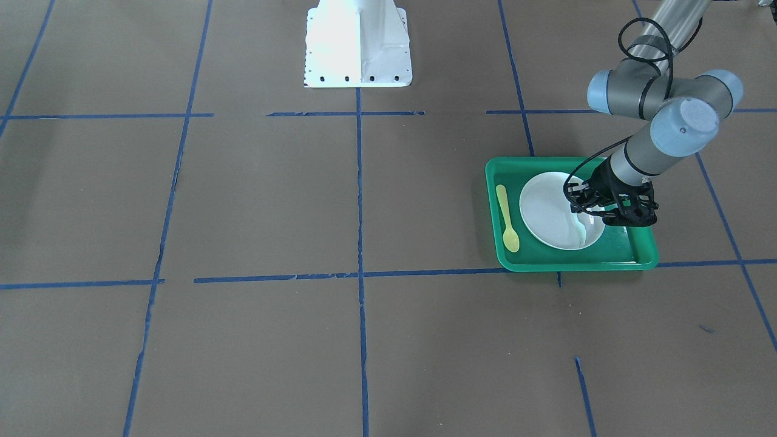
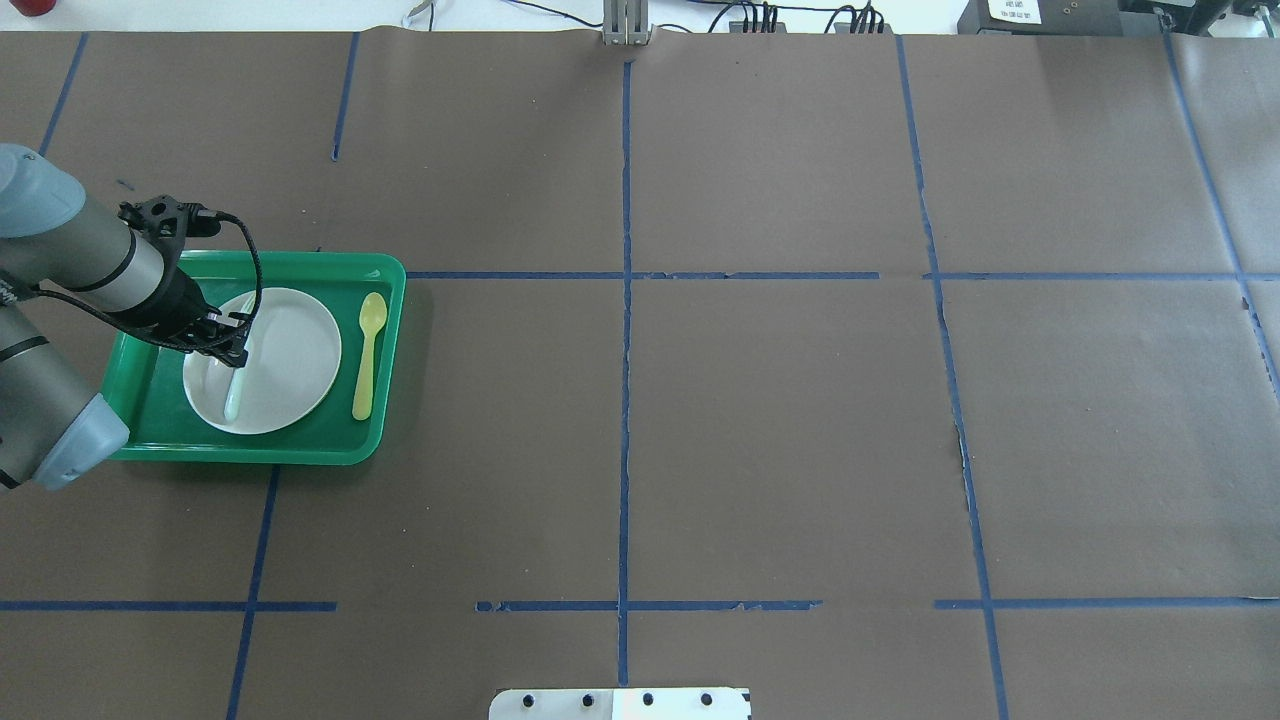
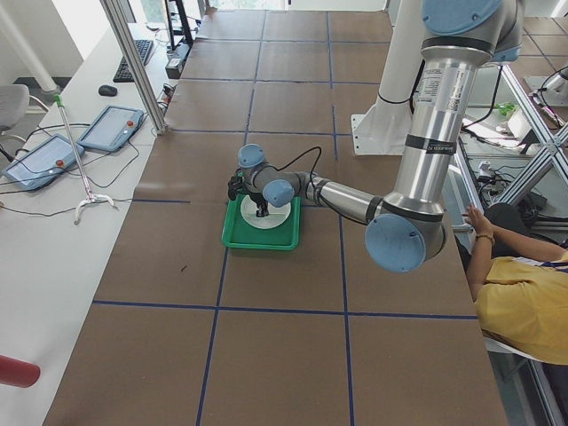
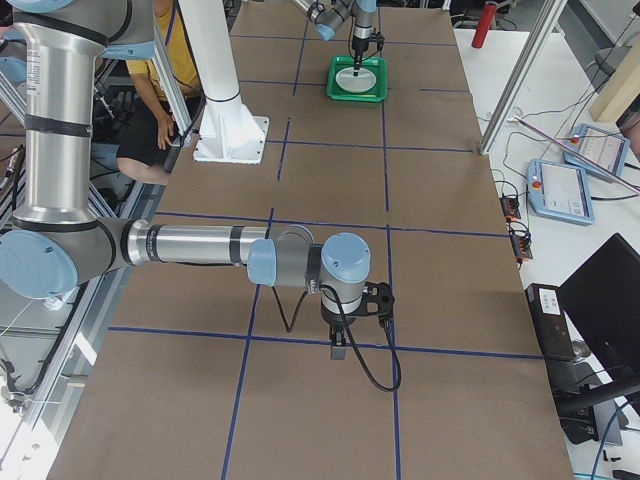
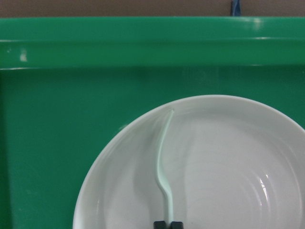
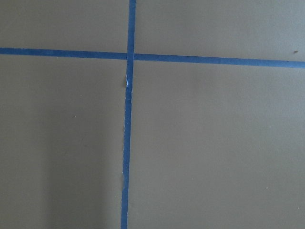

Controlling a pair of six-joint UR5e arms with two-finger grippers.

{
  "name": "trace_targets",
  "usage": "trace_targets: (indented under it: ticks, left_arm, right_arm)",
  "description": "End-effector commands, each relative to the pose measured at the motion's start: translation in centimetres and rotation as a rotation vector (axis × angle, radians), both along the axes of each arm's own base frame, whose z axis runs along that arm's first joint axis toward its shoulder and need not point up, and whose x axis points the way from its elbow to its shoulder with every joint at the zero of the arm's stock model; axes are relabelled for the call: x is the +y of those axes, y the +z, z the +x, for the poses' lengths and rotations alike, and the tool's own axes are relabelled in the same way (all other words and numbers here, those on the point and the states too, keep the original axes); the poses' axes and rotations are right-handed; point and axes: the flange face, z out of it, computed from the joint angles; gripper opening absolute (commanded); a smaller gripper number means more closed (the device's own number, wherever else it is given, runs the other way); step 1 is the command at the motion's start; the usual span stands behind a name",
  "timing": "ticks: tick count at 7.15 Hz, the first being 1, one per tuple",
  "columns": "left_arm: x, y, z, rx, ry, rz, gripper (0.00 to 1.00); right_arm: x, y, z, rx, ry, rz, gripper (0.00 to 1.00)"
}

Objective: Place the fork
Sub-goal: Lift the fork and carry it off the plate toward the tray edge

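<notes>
Pinching the fork (image 5: 162, 162) by its handle end, the left gripper (image 5: 167, 224) holds it over the white plate (image 2: 295, 350) in the green tray (image 2: 388, 300). A yellow spoon (image 2: 368, 350) lies beside the plate. All around, brown paper (image 2: 800, 450) crossed by blue tape lines (image 2: 625, 400) covers the table. Far off, the right gripper (image 4: 338, 350) hangs above it; whether it is open or closed, I cannot tell.

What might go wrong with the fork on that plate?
The left pincer grips the fork over the plate. If it lets go too high, the fork may bounce or slide off onto the tray. If it pushes down, the thin fork might bend or tip the plate.
</notes>
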Motion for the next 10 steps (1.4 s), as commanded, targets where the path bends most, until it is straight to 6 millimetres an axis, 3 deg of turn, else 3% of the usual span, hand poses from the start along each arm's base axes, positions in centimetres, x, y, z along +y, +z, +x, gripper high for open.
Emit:
trace_targets:
  ticks: [1,5,10]
  left_arm:
    - [0.08,0.19,0.23,-0.005,0.003,-0.008,0.00]
    - [0.05,0.51,0.38,-0.010,0.004,-0.013,0.03]
    - [-0.22,0.27,0.73,-0.008,0.006,-0.011,0.36]
  right_arm:
    - [0.00,0.00,0.00,0.000,0.000,0.000,1.00]
    - [0.00,0.00,0.00,0.000,0.000,0.000,1.00]
    - [0.00,0.00,0.00,0.000,0.001,-0.001,1.00]
